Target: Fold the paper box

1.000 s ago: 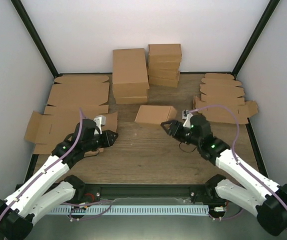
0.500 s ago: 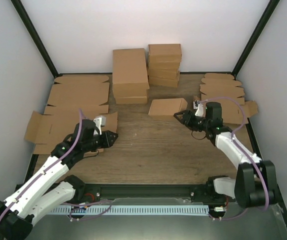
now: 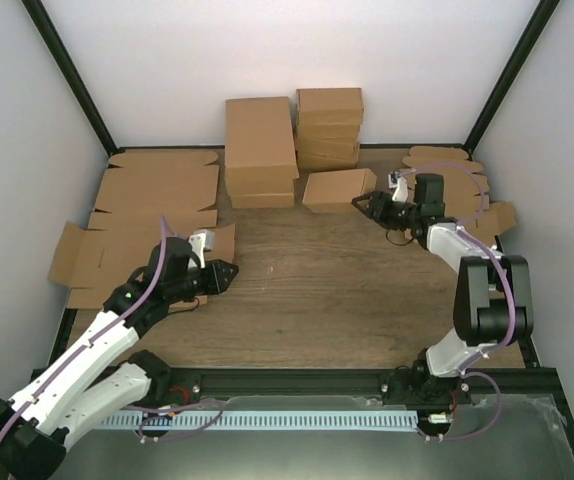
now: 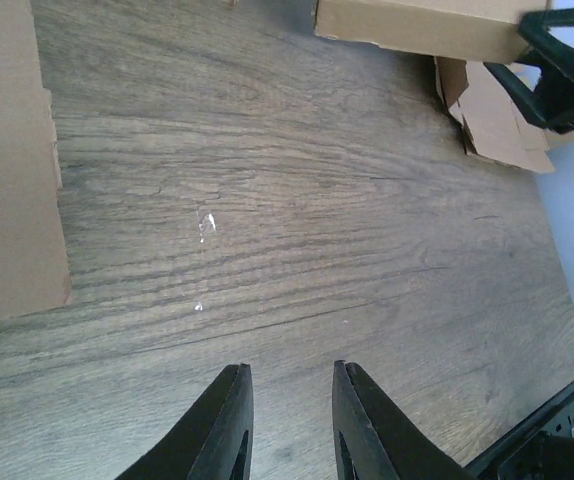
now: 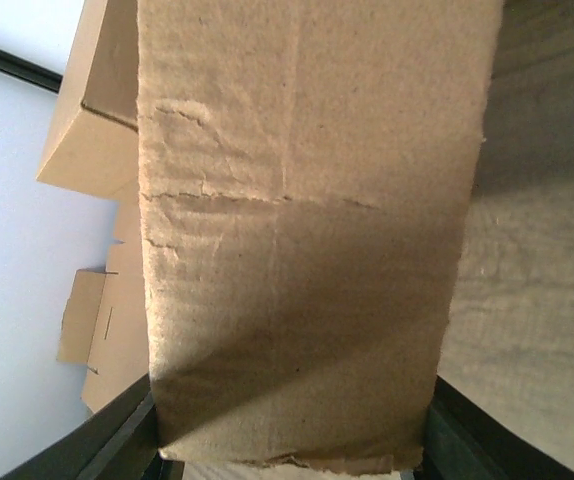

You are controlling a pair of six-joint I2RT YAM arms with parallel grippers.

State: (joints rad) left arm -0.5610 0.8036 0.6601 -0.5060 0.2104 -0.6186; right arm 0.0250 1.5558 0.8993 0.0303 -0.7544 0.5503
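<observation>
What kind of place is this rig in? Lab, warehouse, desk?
Probably an enclosed robot test cell: white panel walls and black frame posts around a wooden tabletop, stacked folded brown cardboard boxes at the back, flat brown cardboard blanks at the sides.

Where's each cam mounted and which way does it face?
Top external: high behind the robot, looking down on the table; left gripper, right gripper show.
Left wrist: faces bare wood; own fingers at bottom.
Right wrist: close on the paper box; own fingers at bottom.
Shared: top and left wrist both show table and right gripper.
</observation>
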